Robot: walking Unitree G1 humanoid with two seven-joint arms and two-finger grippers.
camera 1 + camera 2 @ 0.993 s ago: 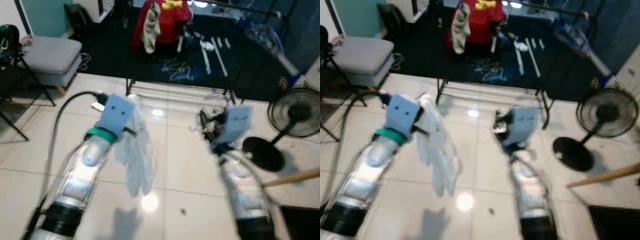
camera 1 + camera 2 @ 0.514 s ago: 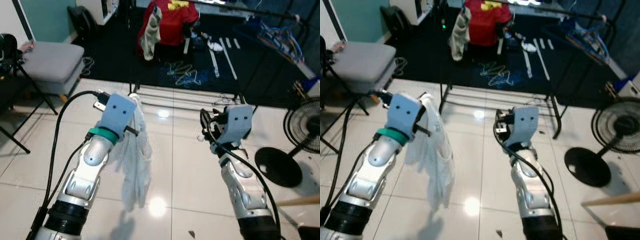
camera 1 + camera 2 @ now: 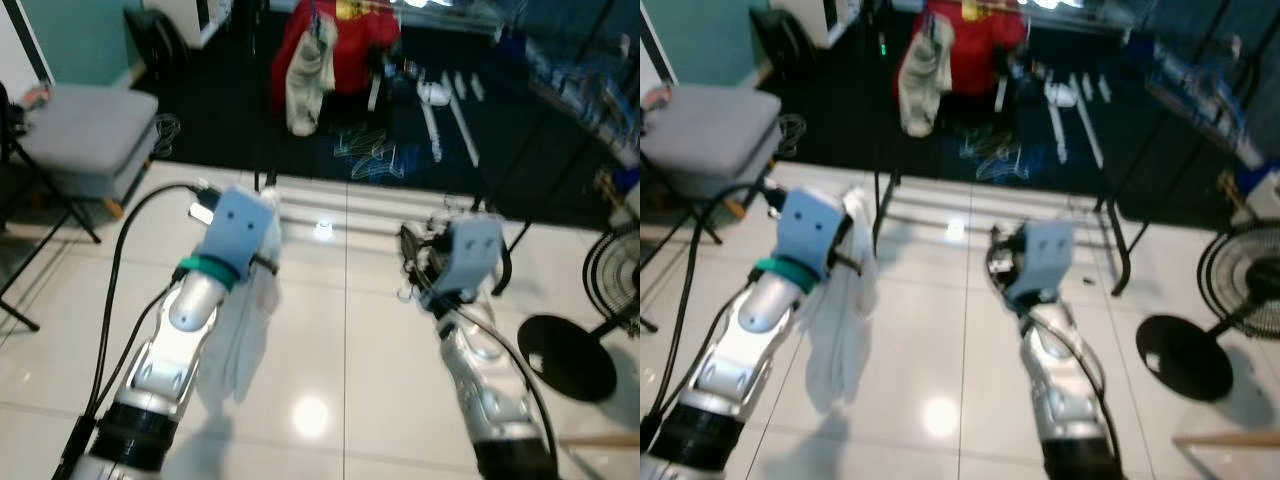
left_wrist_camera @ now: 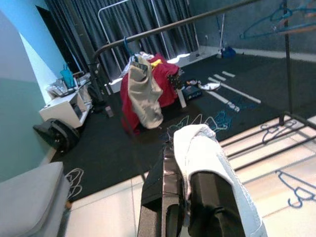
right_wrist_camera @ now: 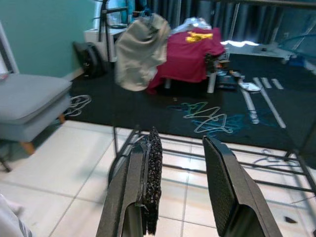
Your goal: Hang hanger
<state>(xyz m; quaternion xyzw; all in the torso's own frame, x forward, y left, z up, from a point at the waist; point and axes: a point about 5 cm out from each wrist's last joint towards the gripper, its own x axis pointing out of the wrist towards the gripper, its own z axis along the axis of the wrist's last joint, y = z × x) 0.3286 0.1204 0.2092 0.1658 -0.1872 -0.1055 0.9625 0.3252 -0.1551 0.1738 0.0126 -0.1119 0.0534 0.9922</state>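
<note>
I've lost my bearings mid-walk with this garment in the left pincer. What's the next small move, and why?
Probably step forward toward the clothes rack. The left pincer holds the white garment, which hangs over the tiled floor, while the rack's top rail stands ahead, beyond the arm. The right pincer is open and empty, free to steady things once closer.

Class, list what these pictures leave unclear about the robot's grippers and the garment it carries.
- Left gripper: fingers wrapped by the white garment in the left wrist view, so any hanger inside is hidden.
- Garment's lower end: blurred in the eye views.
- Right gripper: open and empty; its finger bases are cut off by the frame edge.
</note>
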